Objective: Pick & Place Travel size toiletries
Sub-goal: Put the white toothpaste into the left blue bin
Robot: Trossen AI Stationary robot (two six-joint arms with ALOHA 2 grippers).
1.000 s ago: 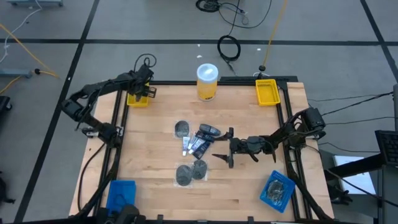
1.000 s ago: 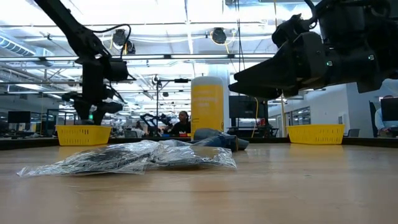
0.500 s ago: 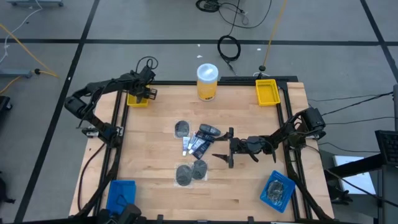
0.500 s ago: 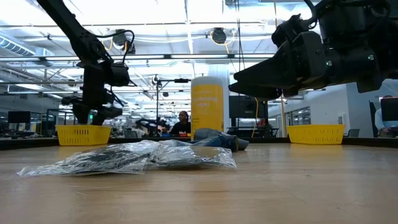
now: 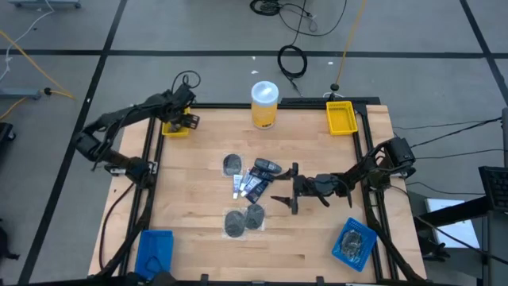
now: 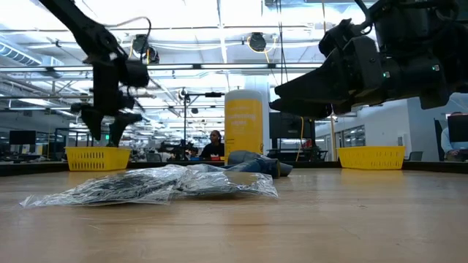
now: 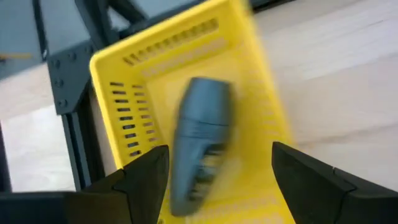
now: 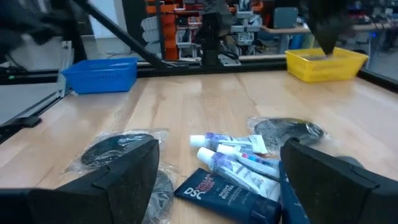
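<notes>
The travel size toiletries lie in a loose pile at the table's middle: grey mesh discs in clear bags, slim white tubes and a dark flat container. My right gripper is open and empty, just right of the pile, fingers pointing at it. My left gripper is open and empty above the yellow bin at the far left corner. A grey stubby container lies on its side on the bin's floor, below the fingers.
A large yellow jar with a white lid stands at the far edge. A second yellow bin sits at the far right. A blue bin sits at the near left, and another, holding bagged items, at the near right.
My left gripper has gone up a little above the yellow bin at the far left. The toiletries pile has stayed where it was.
</notes>
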